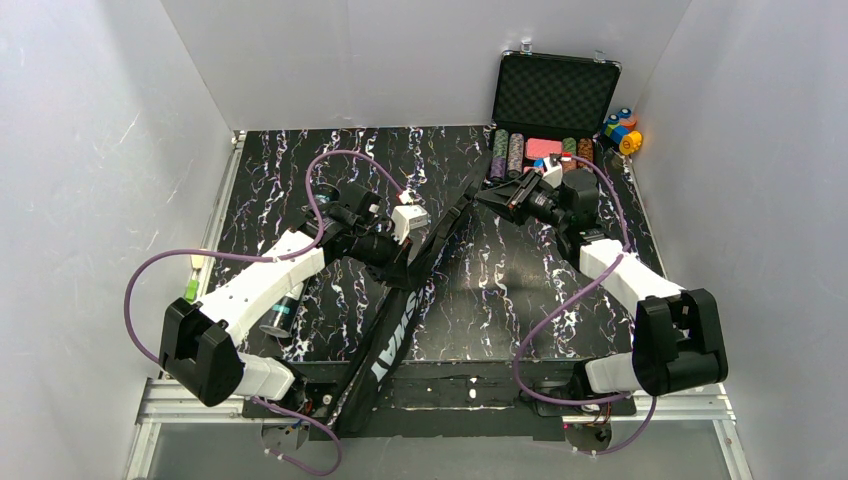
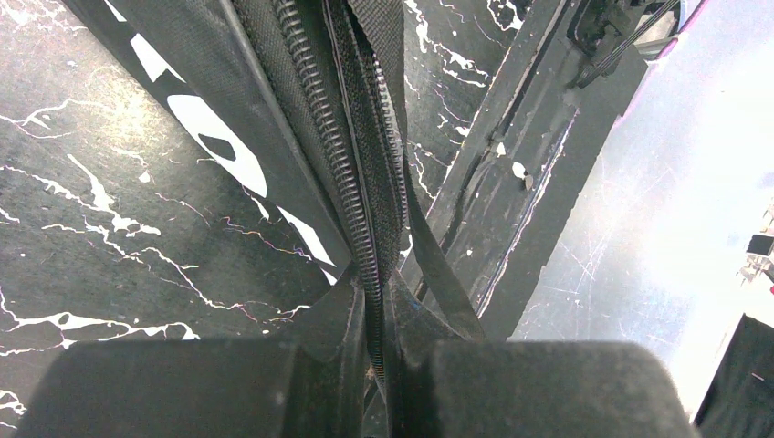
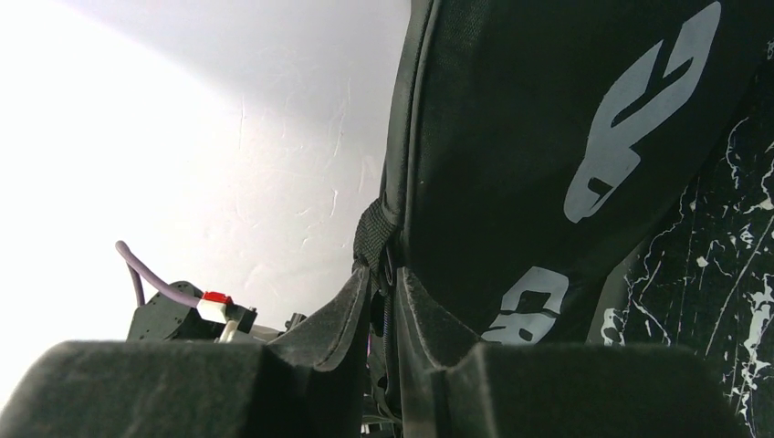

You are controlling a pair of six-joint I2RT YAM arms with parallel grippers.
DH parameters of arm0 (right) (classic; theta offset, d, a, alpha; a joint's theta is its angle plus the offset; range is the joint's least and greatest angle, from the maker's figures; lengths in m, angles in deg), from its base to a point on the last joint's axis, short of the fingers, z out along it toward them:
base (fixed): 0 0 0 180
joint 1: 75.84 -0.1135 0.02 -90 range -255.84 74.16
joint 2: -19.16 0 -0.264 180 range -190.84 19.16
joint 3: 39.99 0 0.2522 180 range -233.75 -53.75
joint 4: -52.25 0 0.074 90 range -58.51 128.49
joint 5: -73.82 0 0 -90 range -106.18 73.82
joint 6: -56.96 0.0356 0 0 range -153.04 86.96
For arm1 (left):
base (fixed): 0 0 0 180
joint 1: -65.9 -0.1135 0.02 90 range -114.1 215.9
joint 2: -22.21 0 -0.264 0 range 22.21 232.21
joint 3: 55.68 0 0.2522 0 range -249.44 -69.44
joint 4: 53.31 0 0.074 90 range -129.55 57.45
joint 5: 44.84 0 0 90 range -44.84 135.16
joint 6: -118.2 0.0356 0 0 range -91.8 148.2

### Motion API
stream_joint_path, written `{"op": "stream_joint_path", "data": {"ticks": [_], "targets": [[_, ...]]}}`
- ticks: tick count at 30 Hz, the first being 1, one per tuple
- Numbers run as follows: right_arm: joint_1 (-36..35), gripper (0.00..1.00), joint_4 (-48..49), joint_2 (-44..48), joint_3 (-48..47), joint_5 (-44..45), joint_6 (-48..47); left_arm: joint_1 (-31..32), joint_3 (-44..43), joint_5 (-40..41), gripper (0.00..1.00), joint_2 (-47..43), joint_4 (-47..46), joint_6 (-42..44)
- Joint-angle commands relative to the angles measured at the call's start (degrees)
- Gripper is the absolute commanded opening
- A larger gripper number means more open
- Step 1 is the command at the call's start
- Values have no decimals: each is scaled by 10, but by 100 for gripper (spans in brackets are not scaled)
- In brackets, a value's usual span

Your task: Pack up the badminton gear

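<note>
The long black bag (image 1: 400,320) with white lettering lies diagonally across the table, from the near edge to the far middle. My left gripper (image 1: 402,262) is shut on the bag's zipper edge about halfway along. In the left wrist view the fingers (image 2: 342,310) pinch the zipper (image 2: 358,192). My right gripper (image 1: 488,195) is shut on the bag's far end. In the right wrist view it (image 3: 384,278) clamps the seam by a webbing loop (image 3: 372,235). The dark tube (image 1: 287,308) with teal lettering lies under my left arm. Racquets and shuttlecocks are out of view.
An open black case of poker chips (image 1: 553,95) stands at the back right, with small coloured blocks (image 1: 622,130) beside it. A small green and yellow object (image 1: 191,285) sits at the table's left edge. White walls enclose three sides.
</note>
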Motion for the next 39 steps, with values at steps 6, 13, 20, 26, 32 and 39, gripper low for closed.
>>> {"op": "stream_joint_path", "data": {"ticks": [6,13,20,26,32,39], "targets": [[1,17,53,-13,-20,-14,15,-4,-32,-32,0,-30,-17,6],[1,1,63,-9,-6,-11,24,-5,-30,-29,0,-31,-17,7],[-1,1,77,4,20,-9,35,-4,-29,-27,0,-32,-19,7],[-25,1,82,19,42,-3,39,-4,-29,-27,0,-31,-21,6],[-74,1,96,26,64,10,52,-4,-31,-26,0,-30,-21,4],[-105,1,99,41,87,17,58,-4,-31,-26,0,-31,-21,5]]}}
